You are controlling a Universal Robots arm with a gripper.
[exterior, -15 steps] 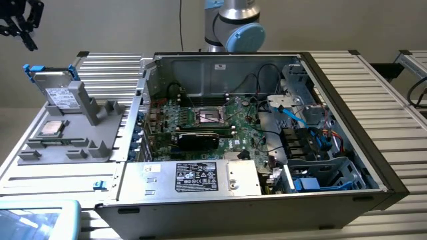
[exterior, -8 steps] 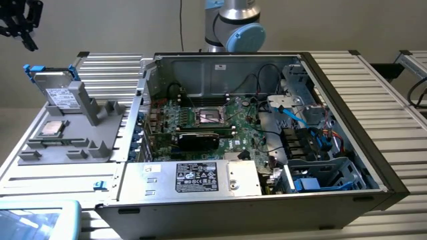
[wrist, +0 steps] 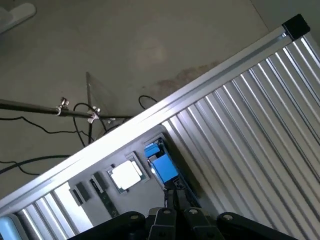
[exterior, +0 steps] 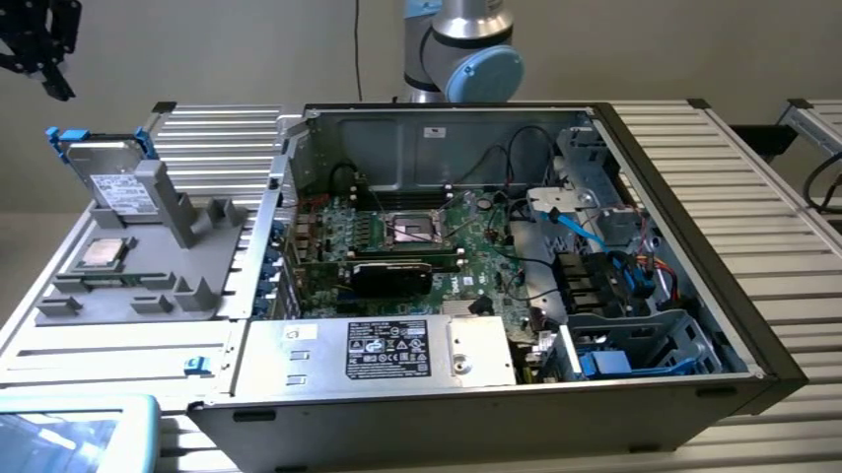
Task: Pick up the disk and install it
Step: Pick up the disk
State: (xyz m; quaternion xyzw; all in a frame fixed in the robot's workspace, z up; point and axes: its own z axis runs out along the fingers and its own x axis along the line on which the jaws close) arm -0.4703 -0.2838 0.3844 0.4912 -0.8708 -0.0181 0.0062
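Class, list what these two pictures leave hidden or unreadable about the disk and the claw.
1. Disk label, exterior view: print too small to read.
2. Disk's lower end, exterior view: hidden in the grey holder.
3. Disk's faces, wrist view: seen edge-on, partly behind the shut claw.
4. Claw, exterior view: cut off by the picture's corner.

Closed tool (wrist: pixel 171 196) above blue-framed disk (wrist: pixel 162 169); silver chip (wrist: pixel 126 175) beside it; ribbed table (wrist: pixel 250 115) beneath.

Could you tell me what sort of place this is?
Likely a robotics lab bench: an open computer case on a ribbed aluminium table, the disk standing in a grey fixture, a robot arm behind.
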